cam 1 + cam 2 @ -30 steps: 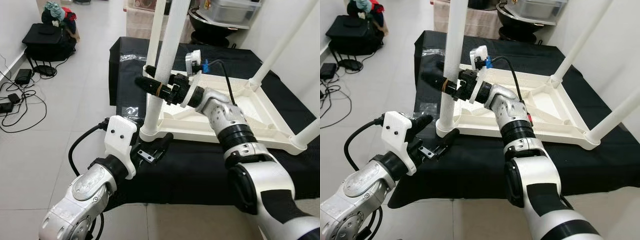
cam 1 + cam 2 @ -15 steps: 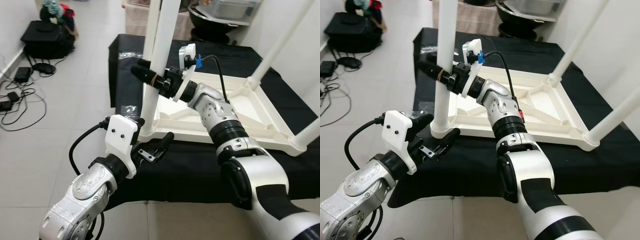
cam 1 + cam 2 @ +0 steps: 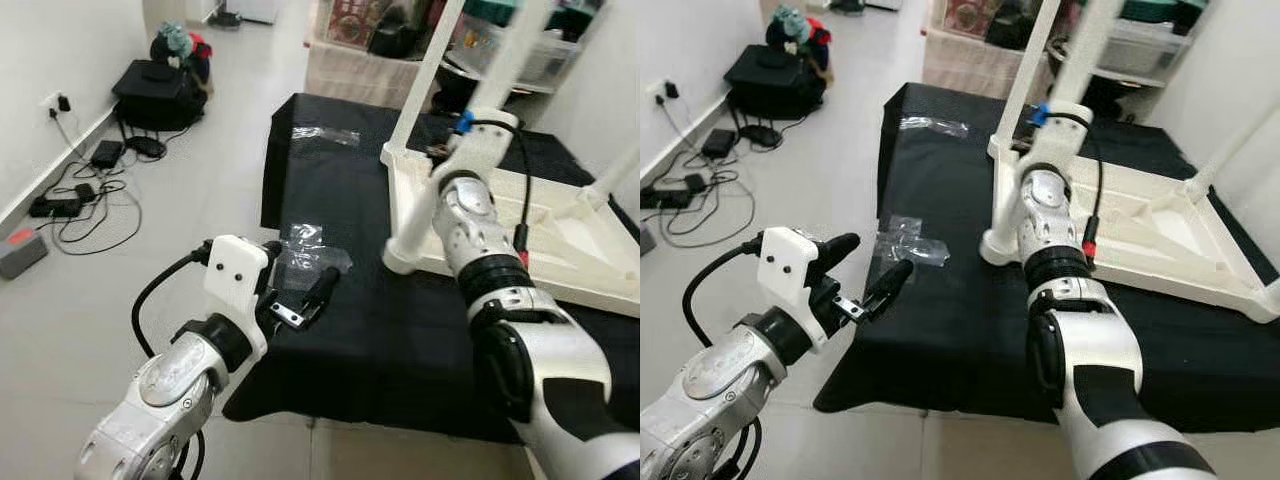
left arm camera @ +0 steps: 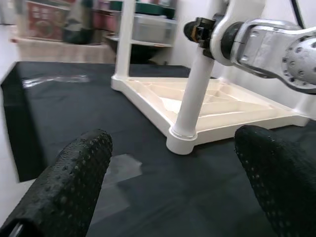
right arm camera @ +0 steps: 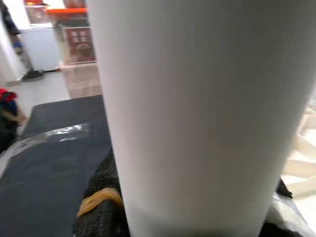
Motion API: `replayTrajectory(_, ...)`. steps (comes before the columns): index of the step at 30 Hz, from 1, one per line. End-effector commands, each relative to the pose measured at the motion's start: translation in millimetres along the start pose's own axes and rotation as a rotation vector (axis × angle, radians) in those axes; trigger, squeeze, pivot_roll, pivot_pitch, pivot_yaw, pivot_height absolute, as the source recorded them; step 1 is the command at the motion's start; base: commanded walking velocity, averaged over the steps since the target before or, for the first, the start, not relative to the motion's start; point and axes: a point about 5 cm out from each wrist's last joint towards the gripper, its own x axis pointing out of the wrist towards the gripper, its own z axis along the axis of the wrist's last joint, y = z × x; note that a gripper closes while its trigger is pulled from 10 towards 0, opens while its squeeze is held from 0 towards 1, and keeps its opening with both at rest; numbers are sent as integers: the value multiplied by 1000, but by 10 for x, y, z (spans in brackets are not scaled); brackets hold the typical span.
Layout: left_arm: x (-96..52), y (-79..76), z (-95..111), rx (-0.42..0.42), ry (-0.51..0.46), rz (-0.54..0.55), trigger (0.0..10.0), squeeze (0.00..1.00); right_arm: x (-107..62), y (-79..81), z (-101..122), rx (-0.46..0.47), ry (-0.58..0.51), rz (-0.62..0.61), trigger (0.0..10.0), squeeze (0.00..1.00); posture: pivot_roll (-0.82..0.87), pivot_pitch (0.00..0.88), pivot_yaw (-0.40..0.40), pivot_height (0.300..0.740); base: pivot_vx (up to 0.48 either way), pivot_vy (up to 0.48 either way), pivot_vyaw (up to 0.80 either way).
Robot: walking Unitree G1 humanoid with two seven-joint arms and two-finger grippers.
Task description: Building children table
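A white children's table [image 3: 560, 250] lies upside down on a black-covered tabletop [image 3: 380, 330], its legs pointing up. My right gripper [image 4: 200, 30] is shut on the near-left leg [image 3: 425, 200], a little above mid-height. In the right wrist view the leg [image 5: 197, 108] stands close up, with a black finger [image 5: 101, 207] wearing a yellow band against it. My left gripper [image 3: 297, 272] hangs open over the cloth's near-left corner, left of the leg's foot [image 4: 183, 138], holding nothing.
Strips of clear tape lie on the cloth. On the floor to the left are a black bag with clothes [image 3: 160, 80] and cables [image 3: 70, 195]. Shelves with boxes [image 3: 1140, 45] stand behind the table; a white wall runs along the left.
The whole picture has shifted, so the camera moved. My right gripper stays shut on the leg. The leg's foot now stands farther from my left gripper and the near tape.
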Motion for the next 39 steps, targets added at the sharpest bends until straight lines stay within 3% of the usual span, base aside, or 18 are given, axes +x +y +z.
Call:
replayTrajectory(1,7,-13,-7,1,2,-11,10000,0,-57,22,-250,43,104,-3,10000,0,63,112,-163,740,0,0,0)
replayTrajectory(3,4,-10,-9,1,4,-10,10000,0,-106,336,-156,104,67,190,10000,0,60,112,-164,740,0,0,0)
replayTrajectory(5,4,-9,-10,1,5,-10,10000,0,-134,439,-121,117,52,221,10000,0,60,112,-164,740,0,0,0)
replayTrajectory(6,5,-12,-10,1,4,-9,10000,0,-144,482,-103,121,44,260,10000,1000,60,112,-169,740,0,0,0)
replayTrajectory(7,6,-14,-9,0,4,-8,10000,0,-153,513,-91,124,38,290,10000,1000,60,112,-169,740,0,0,0)
replayTrajectory(8,7,-15,-8,0,3,-8,10000,0,-158,534,-82,127,34,313,10000,204,61,113,-169,740,0,0,0)
replayTrajectory(9,6,-17,-7,-2,2,-8,10000,0,-158,550,-43,123,12,332,10000,0,62,115,-171,740,0,0,0)
replayTrajectory(12,-3,-18,-11,-6,4,-8,10000,0,-135,533,46,100,-35,321,10000,0,60,116,-170,740,0,0,0)
replayTrajectory(18,-1,-16,-11,-7,3,-6,10000,0,-184,680,23,194,59,642,10000,0,60,118,-172,740,0,0,0)
replayTrajectory(19,-1,-16,-11,-7,3,-6,10000,0,-162,632,23,162,51,633,10000,1000,62,118,-172,740,0,0,0)
replayTrajectory(25,-2,-15,-10,-4,5,-5,10000,0,-118,545,46,128,28,594,10000,1000,63,120,-173,740,0,0,0)
replayTrajectory(26,-2,-14,-11,-4,6,-4,10000,0,-150,612,46,172,52,677,10000,0,63,120,-173,740,0,0,0)
replayTrajectory(31,0,-8,-13,-2,7,-5,10000,0,-314,812,8,285,148,1023,10000,0,65,120,-170,740,0,0,0)
replayTrajectory(32,0,-8,-13,-2,7,-5,10000,0,-314,812,8,285,148,1023,10000,0,65,120,-170,740,0,0,0)
replayTrajectory(34,3,-7,-7,-1,4,-6,10000,0,-477,875,-43,236,160,1320,10000,0,68,118,-171,740,0,0,0)
replayTrajectory(35,3,-7,-7,-1,4,-6,10000,0,-477,875,-43,236,160,1320,10000,0,68,118,-171,740,0,0,0)
replayTrajectory(37,3,-4,-1,2,2,-4,10000,0,-658,855,-132,167,199,1624,10000,0,68,118,-171,740,0,0,0)
replayTrajectory(39,0,-3,3,2,2,-3,10000,0,-715,834,-156,168,228,1723,10000,0,71,121,-174,740,0,0,0)
